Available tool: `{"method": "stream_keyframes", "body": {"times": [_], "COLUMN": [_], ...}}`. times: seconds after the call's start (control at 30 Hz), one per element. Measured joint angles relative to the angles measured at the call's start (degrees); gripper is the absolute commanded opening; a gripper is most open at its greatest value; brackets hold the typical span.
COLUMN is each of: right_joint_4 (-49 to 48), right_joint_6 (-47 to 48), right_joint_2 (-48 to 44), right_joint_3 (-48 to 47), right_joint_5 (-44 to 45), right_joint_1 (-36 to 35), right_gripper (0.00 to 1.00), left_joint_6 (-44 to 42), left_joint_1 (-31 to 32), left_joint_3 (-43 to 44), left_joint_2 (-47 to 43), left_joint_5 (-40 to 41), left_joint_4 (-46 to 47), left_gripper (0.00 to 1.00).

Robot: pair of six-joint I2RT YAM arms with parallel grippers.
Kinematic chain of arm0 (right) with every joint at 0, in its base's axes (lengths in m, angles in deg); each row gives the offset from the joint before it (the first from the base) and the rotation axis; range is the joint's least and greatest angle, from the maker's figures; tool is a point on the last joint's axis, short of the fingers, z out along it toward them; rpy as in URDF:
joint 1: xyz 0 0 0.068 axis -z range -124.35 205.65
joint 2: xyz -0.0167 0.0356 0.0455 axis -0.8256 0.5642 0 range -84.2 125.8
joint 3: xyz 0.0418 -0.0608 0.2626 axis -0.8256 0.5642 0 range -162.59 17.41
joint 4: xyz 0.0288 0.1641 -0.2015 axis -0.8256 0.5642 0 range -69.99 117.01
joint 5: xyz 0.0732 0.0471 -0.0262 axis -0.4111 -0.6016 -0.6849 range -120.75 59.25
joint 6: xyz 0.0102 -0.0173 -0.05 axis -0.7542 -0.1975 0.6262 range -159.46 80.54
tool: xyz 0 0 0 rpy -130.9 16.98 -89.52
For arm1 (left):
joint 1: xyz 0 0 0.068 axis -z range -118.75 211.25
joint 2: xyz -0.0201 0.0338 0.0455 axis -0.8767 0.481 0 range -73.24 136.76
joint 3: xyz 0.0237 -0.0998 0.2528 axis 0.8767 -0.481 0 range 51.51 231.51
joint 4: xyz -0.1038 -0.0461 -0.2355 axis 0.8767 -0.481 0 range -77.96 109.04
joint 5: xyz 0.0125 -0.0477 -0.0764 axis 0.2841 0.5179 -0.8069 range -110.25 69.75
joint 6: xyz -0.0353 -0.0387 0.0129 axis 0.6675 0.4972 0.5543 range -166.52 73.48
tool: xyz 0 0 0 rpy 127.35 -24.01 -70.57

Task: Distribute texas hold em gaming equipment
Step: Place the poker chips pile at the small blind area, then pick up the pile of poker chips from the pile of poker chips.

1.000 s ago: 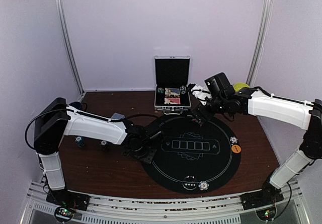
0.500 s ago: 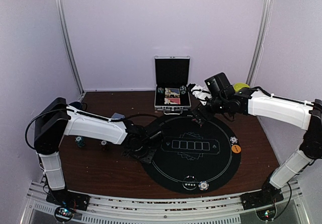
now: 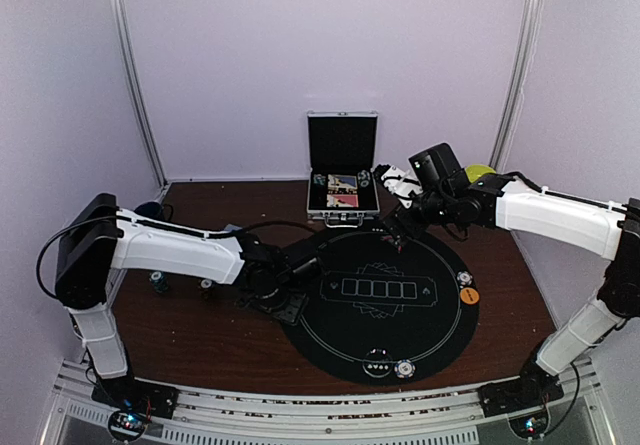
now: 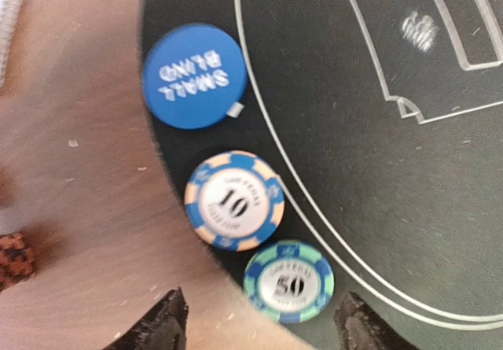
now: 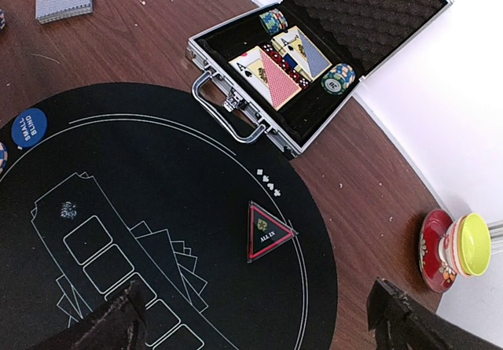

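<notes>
In the left wrist view a blue "SMALL BLIND" button [image 4: 194, 76], a blue-and-orange 10 chip [image 4: 234, 200] and a teal 50 chip [image 4: 288, 281] lie in a row along the black mat's left rim. My left gripper [image 4: 263, 325] is open, its fingertips on either side of the 50 chip and clear of it. My right gripper [image 5: 259, 318] hovers open and empty over the mat's far side, above a black and red "ALL IN" triangle [image 5: 267, 232]. The open silver case [image 5: 236, 106] holds cards and chips. A grey-backed deck [image 5: 64, 2] lies on the wood.
The round mat [image 3: 385, 300] carries an orange button [image 3: 470, 295], a white chip [image 3: 464, 278] and chips at its near edge [image 3: 403, 369]. Two small stacks of chips [image 3: 158, 283] sit on the table at left. A dark mug [image 3: 150, 208] stands far left, a red and yellow cup [image 5: 456, 248] far right.
The left arm has shifted slightly to the left and its jaws have parted over the mat's left rim. The right arm has not moved.
</notes>
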Motion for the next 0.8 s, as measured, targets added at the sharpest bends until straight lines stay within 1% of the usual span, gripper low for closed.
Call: {"method": "stream_keyframes", "body": {"times": [0.13, 0.23, 0.3, 0.4, 0.53, 0.7, 0.8], "right_joint_4": [0.0, 0.0, 0.0, 0.0, 0.0, 0.0, 0.0], "right_joint_6": [0.0, 0.0, 0.0, 0.0, 0.0, 0.0, 0.0], "right_joint_2": [0.0, 0.0, 0.0, 0.0, 0.0, 0.0, 0.0], "right_joint_3": [0.0, 0.0, 0.0, 0.0, 0.0, 0.0, 0.0], "right_joint_5": [0.0, 0.0, 0.0, 0.0, 0.0, 0.0, 0.0], "right_joint_1": [0.0, 0.0, 0.0, 0.0, 0.0, 0.0, 0.0], "right_gripper": [1.0, 1.0, 1.0, 1.0, 1.0, 1.0, 1.0], "left_joint_6": [0.7, 1.2, 1.4, 1.4, 0.0, -3.3, -5.4], "left_joint_1": [0.0, 0.0, -0.2, -1.5, -7.6, -19.8, -25.6], "left_joint_3": [0.0, 1.0, 2.5, 4.2, 3.8, 0.2, -3.3], "left_joint_2": [-5.0, -8.2, -9.5, -11.6, -15.7, -24.7, -29.3], "left_joint_5": [1.4, 3.4, 5.3, 7.6, 8.6, 9.4, 9.1], "left_joint_4": [-2.5, -5.6, -8.0, -10.8, -12.9, -13.3, -13.3], "left_gripper": [0.78, 0.88, 0.91, 0.93, 0.98, 0.98, 0.98]}}
